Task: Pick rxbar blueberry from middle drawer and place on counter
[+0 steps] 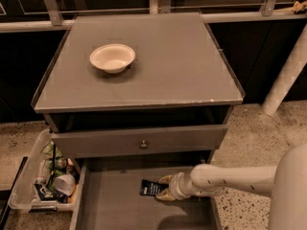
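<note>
The rxbar blueberry [150, 187], a small dark wrapper with white print, lies flat on the floor of the pulled-out middle drawer [110, 205]. My gripper [163, 188] reaches in from the right, low inside the drawer. Its two tan fingers [166, 179] are closing, one on each side of the bar's right end and close to it. The counter [172, 66] is the grey cabinet top above, with a white bowl [112, 57] on its left rear part.
The upper drawer front with a brass knob [143, 144] overhangs the back of the middle drawer. A clear bin of cups and wrappers [45, 178] sits on the floor to the left. A white post [288, 71] stands to the right.
</note>
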`<state>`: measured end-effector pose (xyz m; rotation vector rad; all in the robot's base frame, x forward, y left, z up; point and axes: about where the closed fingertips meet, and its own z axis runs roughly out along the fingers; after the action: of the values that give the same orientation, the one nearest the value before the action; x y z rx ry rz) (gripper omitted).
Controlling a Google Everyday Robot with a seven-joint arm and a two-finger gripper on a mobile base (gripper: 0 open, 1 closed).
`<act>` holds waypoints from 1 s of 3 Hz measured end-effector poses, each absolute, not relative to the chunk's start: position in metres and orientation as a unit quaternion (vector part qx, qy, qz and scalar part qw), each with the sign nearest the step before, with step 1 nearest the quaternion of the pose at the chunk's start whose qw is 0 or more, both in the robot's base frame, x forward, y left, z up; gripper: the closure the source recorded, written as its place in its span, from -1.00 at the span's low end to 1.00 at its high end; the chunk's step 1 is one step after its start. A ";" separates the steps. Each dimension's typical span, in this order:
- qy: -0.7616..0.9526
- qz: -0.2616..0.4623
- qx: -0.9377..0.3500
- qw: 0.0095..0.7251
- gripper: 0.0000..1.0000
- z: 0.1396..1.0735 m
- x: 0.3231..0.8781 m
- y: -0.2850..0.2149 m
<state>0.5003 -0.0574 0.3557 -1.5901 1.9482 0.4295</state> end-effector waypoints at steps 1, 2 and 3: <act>0.731 0.161 -0.596 0.291 1.00 0.356 0.500 -0.057; 0.726 0.162 -0.601 0.291 1.00 0.362 0.496 -0.056; 0.718 0.160 -0.609 0.299 1.00 0.392 0.484 -0.059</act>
<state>0.4836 -0.0593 0.3916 -1.6165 1.9059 0.4255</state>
